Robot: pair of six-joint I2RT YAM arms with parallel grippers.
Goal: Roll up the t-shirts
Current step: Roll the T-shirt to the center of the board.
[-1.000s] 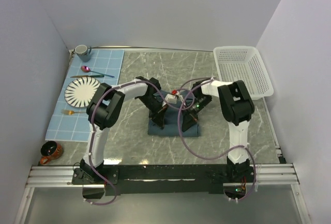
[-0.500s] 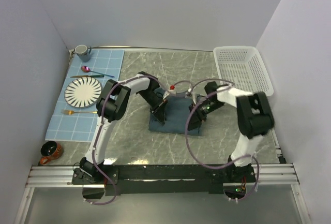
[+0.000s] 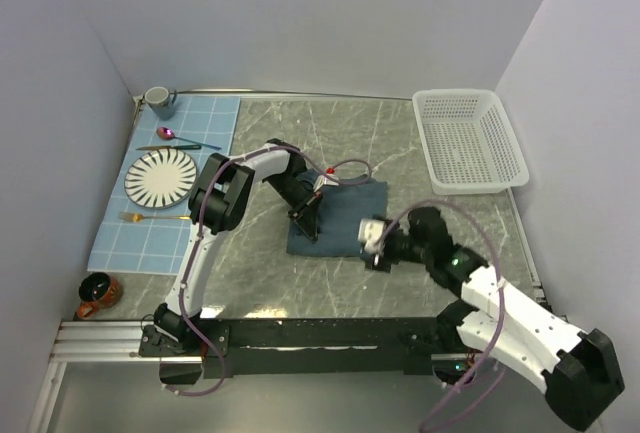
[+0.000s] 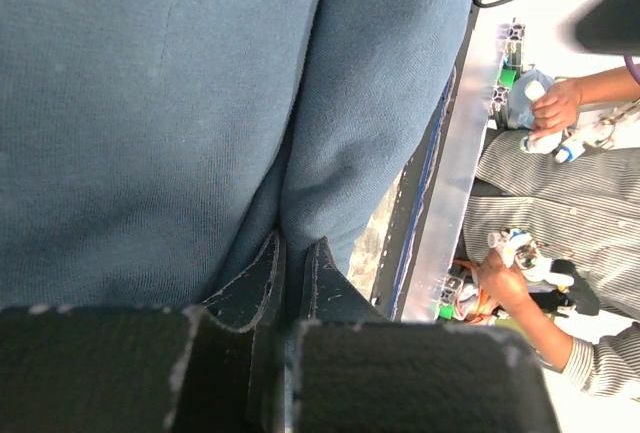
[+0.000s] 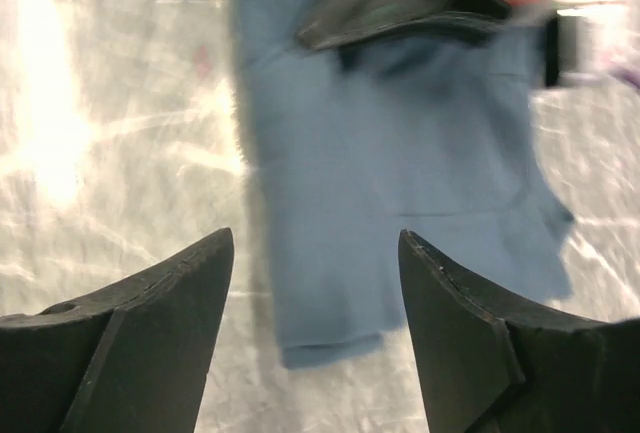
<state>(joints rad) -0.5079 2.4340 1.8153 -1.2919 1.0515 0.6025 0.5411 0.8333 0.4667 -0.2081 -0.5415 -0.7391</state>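
The slate-blue t-shirt [image 3: 345, 215] is lying folded flat at the middle of the marble table [image 3: 250, 275]. The left gripper [image 4: 295, 248] is pinching a raised fold along its left side, fingers nearly together on the cloth. The right gripper [image 5: 315, 243] is hovering just off the shirt's near right corner, fingers spread wide and gripping nothing.

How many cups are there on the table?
2. A grey mug stands at the far left corner, by the checked placemat. A brown cup sits near the front left edge, off the placemat. None seems hidden.
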